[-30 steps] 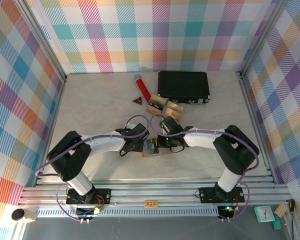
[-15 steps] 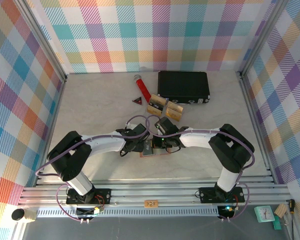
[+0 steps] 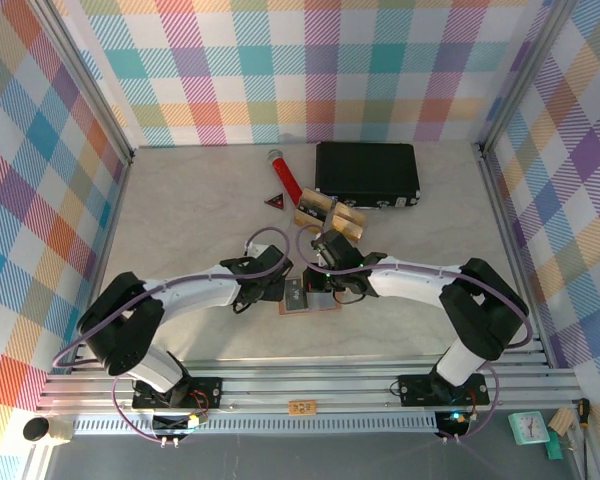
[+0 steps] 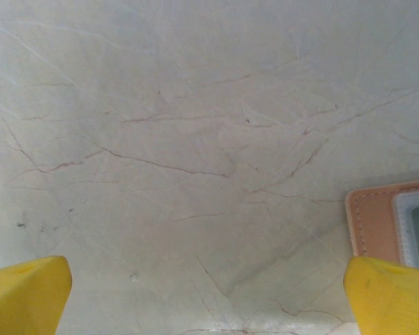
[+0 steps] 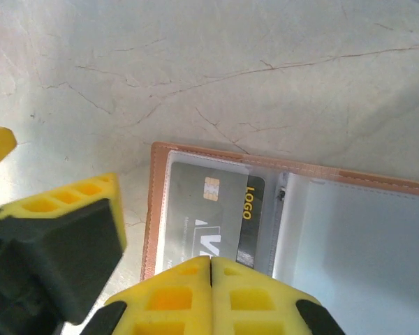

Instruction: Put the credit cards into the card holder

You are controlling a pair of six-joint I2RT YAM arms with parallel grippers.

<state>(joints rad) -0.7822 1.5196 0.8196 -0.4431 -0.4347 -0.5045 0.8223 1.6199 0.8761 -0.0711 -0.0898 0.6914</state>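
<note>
One card [image 5: 211, 208] seated in card holder [image 5: 156, 209]; right hand [image 5: 211, 262] together, empty; left hand [image 4: 209, 293] apart. Next, likely: fetch far cards [image 3: 347, 222].

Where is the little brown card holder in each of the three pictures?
Top external: the card holder lies in the middle of the table.
Left wrist: its brown corner pokes in at the right edge, low down.
Right wrist: it lies open, lower middle, with a grey card inside.
Shared landmark: its clear plastic pocket, seen from both wrists.

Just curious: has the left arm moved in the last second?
Yes: the left arm drew its jaws slightly left, away from the card holder.
</note>
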